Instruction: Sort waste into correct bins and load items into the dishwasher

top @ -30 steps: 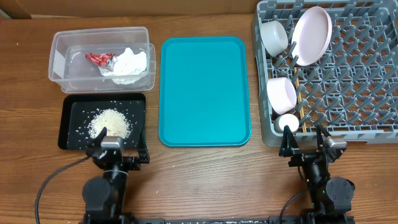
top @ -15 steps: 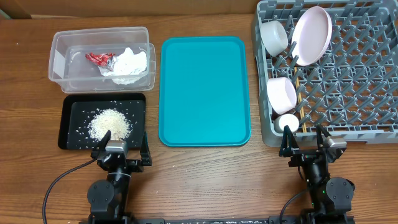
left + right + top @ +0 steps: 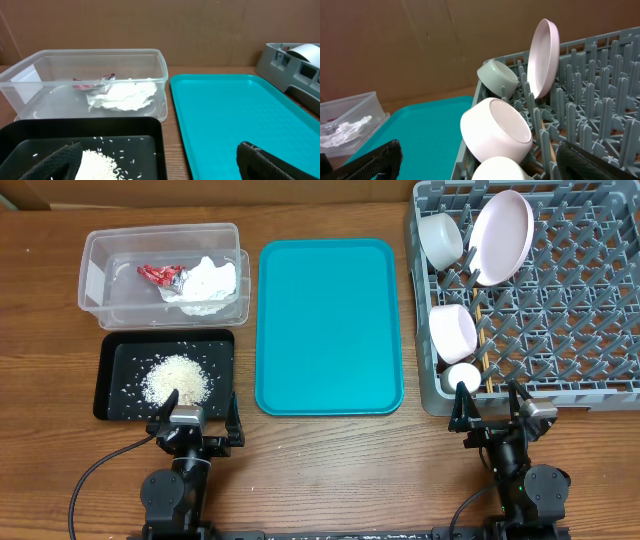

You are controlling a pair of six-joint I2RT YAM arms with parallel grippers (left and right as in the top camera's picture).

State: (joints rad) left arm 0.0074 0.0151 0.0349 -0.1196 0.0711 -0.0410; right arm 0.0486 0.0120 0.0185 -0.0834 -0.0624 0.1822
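The rice pile (image 3: 177,377) lies in the black tray (image 3: 106,380) at lower left, with the wrapper (image 3: 157,274) and napkin (image 3: 208,280) in the clear tub (image 3: 95,250) above it. The plate (image 3: 502,236) and cup (image 3: 461,376) stand in the grey rack (image 3: 590,290) at upper right. Along the bottom edge, the left hand (image 3: 195,420) and right hand (image 3: 488,412) gape wide and hold nothing. The chopsticks (image 3: 481,340) barely show between the pegs.

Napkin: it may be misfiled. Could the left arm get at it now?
Probably yes: the tub has no lid, the napkin lies uncovered beside the wrapper, and the open left gripper holds nothing.
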